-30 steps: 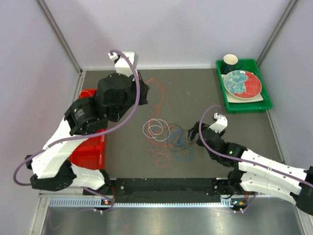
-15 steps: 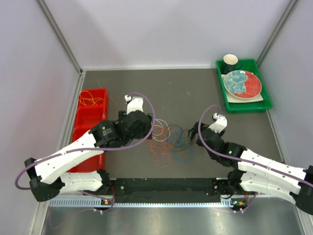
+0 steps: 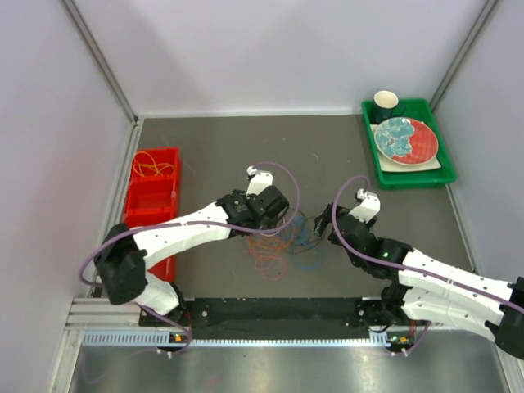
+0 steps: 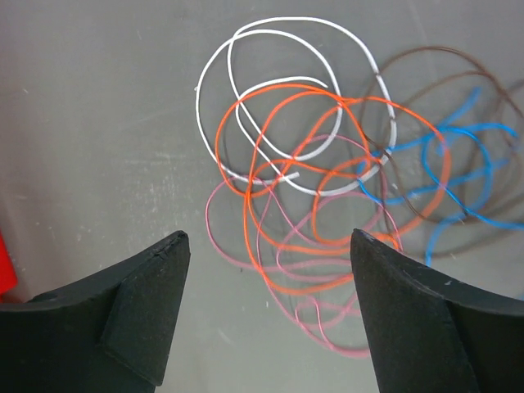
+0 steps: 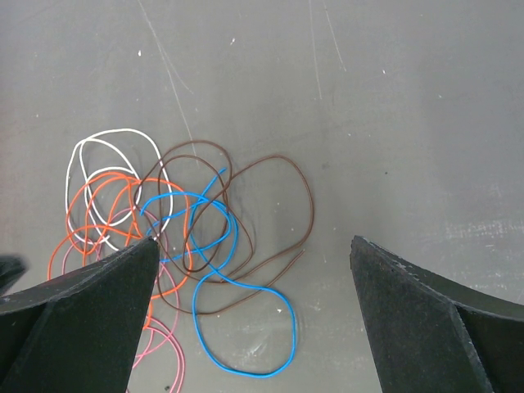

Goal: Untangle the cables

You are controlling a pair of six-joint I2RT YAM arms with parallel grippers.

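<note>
The cables (image 3: 286, 246) lie in one loose tangle in the middle of the table (image 3: 327, 155) — white, orange, pink and blue loops overlapping, plus a dark one that looks brown to me. The left gripper (image 4: 266, 246) hangs right over the heap, jaws spread with nothing between them — the right gripper (image 5: 254, 250) sits just beside it, equally wide and empty.

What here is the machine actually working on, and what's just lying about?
Part of the job: white wire loop, orange wire loop, pink wire loop, dark brown wire loop, blue wire loop, all tangled mid-table; orange-yellow wire coiled in the red plastic bin.

Just lying about: green plastic tray holding a red-and-teal plate and a dark cup.
</note>
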